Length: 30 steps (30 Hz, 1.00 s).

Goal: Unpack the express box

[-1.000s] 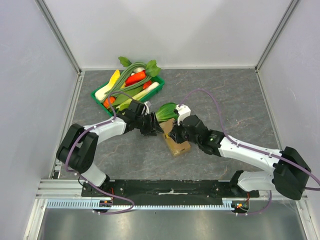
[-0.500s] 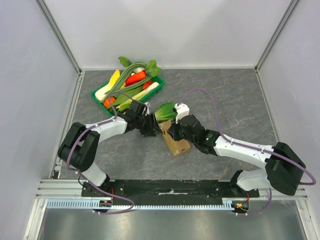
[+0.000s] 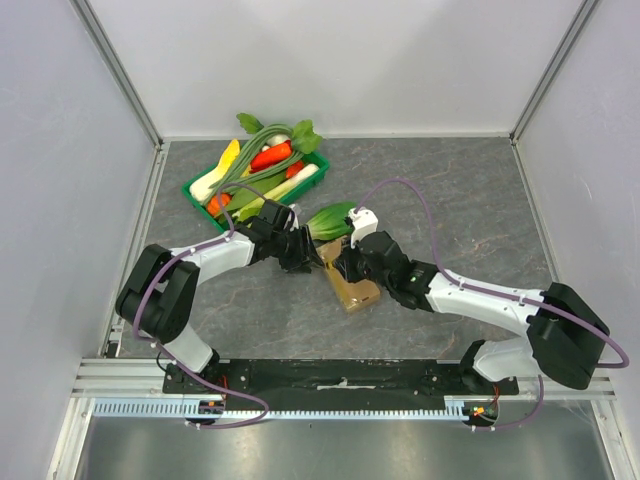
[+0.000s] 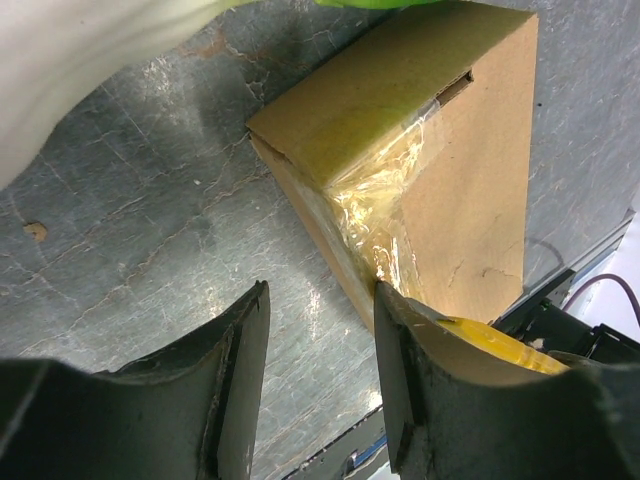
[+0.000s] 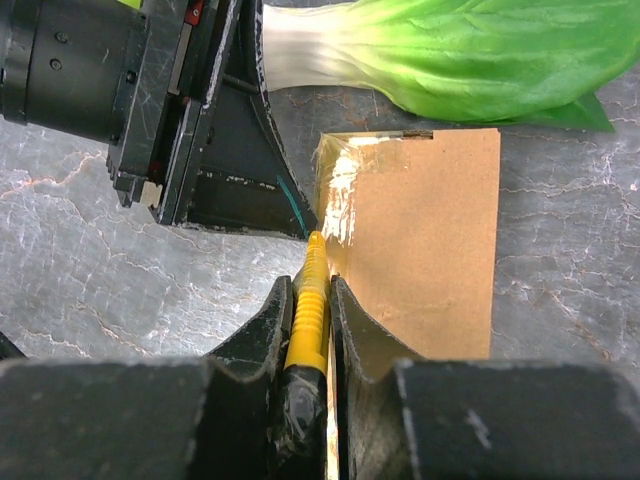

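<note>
The express box is a small brown carton lying on the grey table between my two grippers, with clear tape over one end. My right gripper is shut on a yellow ridged cutter, and its tip touches the taped edge of the box. My right gripper sits at the box's right side. My left gripper is open, and its right finger rests against the box corner, with only table between the jaws. A bok choy lies against the box's far end.
A green plastic tray full of vegetables stands at the back left. The bok choy lies across the far end of the box, close to my left gripper body. Grey walls enclose the table on three sides.
My right gripper has edged left and a little farther along the box with the cutter. The bok choy has shifted slightly away. My left arm has barely moved.
</note>
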Each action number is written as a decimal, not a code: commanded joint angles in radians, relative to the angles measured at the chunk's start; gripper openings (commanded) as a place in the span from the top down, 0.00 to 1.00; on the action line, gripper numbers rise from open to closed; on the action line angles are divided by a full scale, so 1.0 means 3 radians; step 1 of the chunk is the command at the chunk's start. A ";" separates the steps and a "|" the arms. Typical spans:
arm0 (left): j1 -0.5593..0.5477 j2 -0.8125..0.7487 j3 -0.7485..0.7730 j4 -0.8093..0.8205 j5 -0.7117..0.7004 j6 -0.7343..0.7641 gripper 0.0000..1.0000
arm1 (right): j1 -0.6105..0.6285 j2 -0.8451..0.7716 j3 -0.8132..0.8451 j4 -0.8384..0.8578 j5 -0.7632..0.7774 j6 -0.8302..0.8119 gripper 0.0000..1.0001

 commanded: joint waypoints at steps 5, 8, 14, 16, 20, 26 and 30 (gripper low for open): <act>-0.0013 0.0073 0.0039 -0.0099 -0.0292 0.0121 0.49 | 0.0078 -0.0137 -0.0089 -0.0100 -0.0042 0.0085 1.00; -0.0013 0.0078 0.0034 -0.0099 -0.0302 0.0116 0.49 | 0.0103 -0.0162 -0.0114 -0.0136 -0.0037 0.0101 1.00; -0.0013 0.0083 0.0044 -0.0115 -0.0328 0.0106 0.49 | 0.0129 -0.0249 -0.0130 -0.0248 -0.0017 0.0126 1.00; -0.0019 0.0078 0.0044 -0.0120 -0.0328 0.0091 0.49 | 0.0139 -0.0239 -0.0145 -0.0284 -0.0007 0.0121 1.00; -0.0019 0.0088 0.0044 -0.0120 -0.0348 0.0065 0.49 | 0.0165 -0.0239 -0.0130 -0.0442 -0.0001 0.0142 1.00; -0.0024 0.0108 0.0060 -0.0120 -0.0389 0.0004 0.48 | 0.0272 -0.0254 -0.0022 -0.0942 0.0004 0.0147 1.00; -0.0029 0.0139 0.0075 -0.0120 -0.0430 -0.0042 0.47 | 0.0369 -0.0290 0.0003 -0.1168 0.0009 0.0147 1.00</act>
